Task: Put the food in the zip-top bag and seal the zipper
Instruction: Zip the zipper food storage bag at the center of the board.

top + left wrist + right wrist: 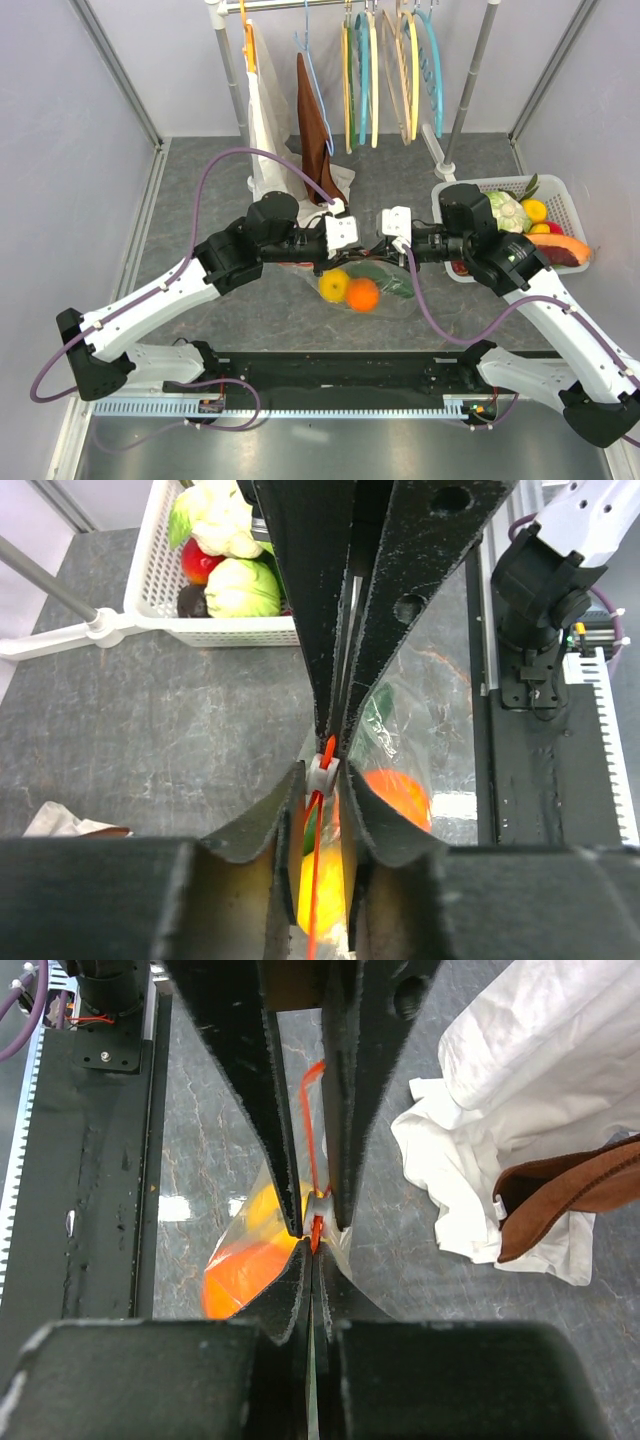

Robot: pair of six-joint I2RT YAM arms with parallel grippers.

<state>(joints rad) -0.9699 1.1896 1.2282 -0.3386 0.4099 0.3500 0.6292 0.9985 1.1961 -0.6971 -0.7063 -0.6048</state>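
Observation:
The clear zip-top bag (405,298) hangs between my two grippers over the table's middle. Inside it are the round orange (363,294), the yellow fruit (334,285) and the dark green cucumber (385,272). My left gripper (322,775) is closed on the white slider of the orange-red zipper (315,880). Tip to tip with it, my right gripper (312,1245) is shut on the zipper strip (306,1110). In the top view the left gripper (365,243) and right gripper (385,240) meet above the bag.
A white slatted basket (560,195) at the right holds cabbage and other toy food. Behind stands a clothes rack with coloured hangers (390,70), a white garment (520,1110) and a brown cloth (580,1190). The rack's foot (445,165) is near the basket.

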